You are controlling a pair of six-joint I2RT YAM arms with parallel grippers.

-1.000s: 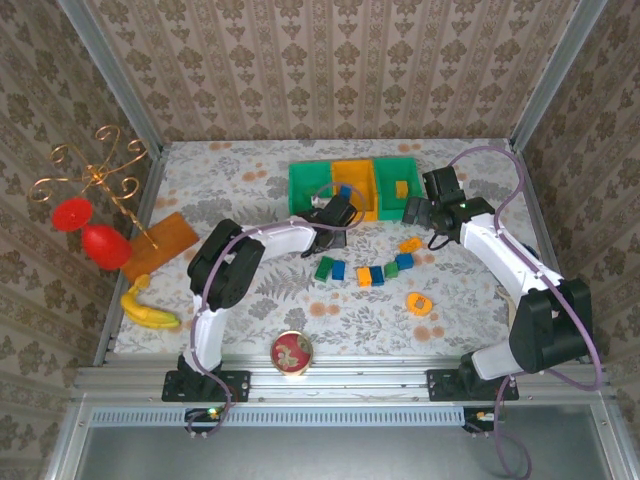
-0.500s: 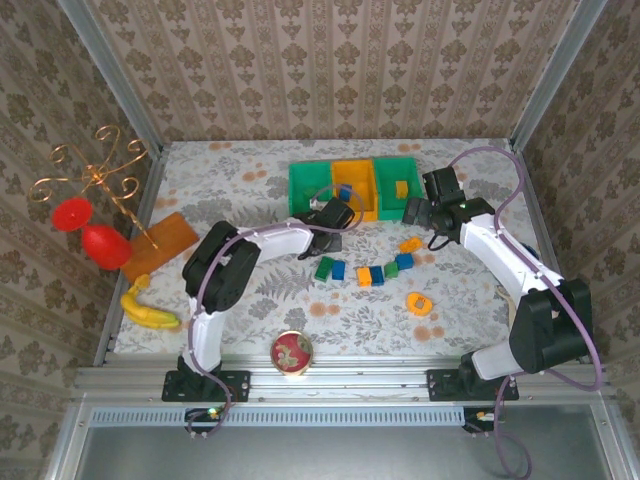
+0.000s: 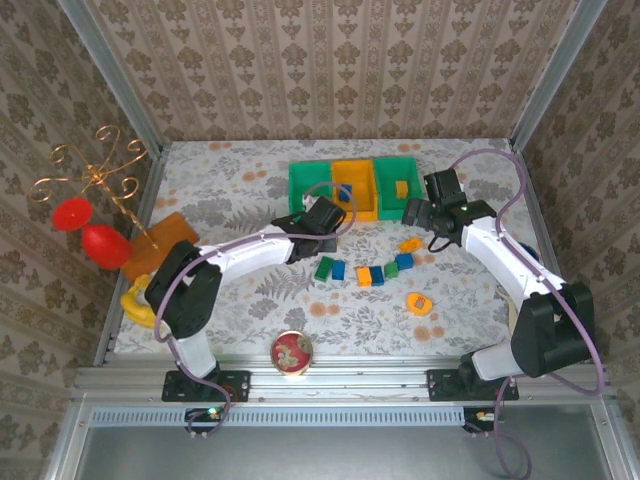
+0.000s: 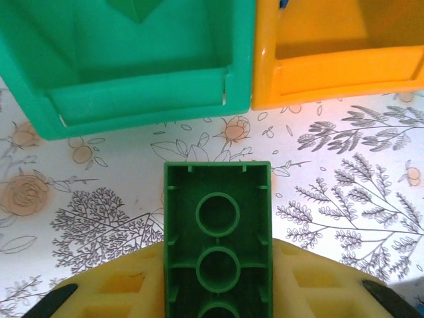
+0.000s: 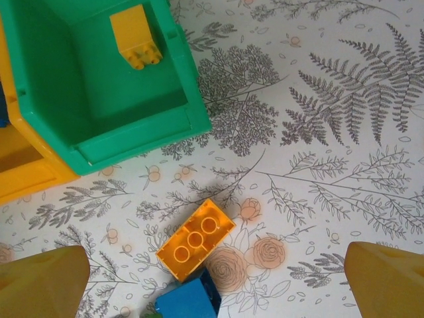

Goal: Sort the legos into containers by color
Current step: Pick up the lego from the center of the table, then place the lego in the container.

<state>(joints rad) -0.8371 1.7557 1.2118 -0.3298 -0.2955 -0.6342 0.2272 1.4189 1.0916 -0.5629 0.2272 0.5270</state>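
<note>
Legos (image 3: 364,275) lie in a loose row on the table well in front of the orange bin (image 3: 360,175) in the top view. The left gripper (image 3: 322,215) hangs just in front of that bin's left corner, and the right gripper (image 3: 415,212) near the right end of the green bin on its right. In the left wrist view, the yellow fingers (image 4: 112,288) pinch a green brick (image 4: 217,245) underside up, short of the seam between the orange bin and the green bin (image 4: 132,66) on its left. I would raise the brick over the near wall, shift it away from the orange bin, and let go over the green floor. In the right wrist view, the fingers are spread wide with nothing held, above an orange brick (image 5: 196,240) and a blue brick (image 5: 189,301).
</note>
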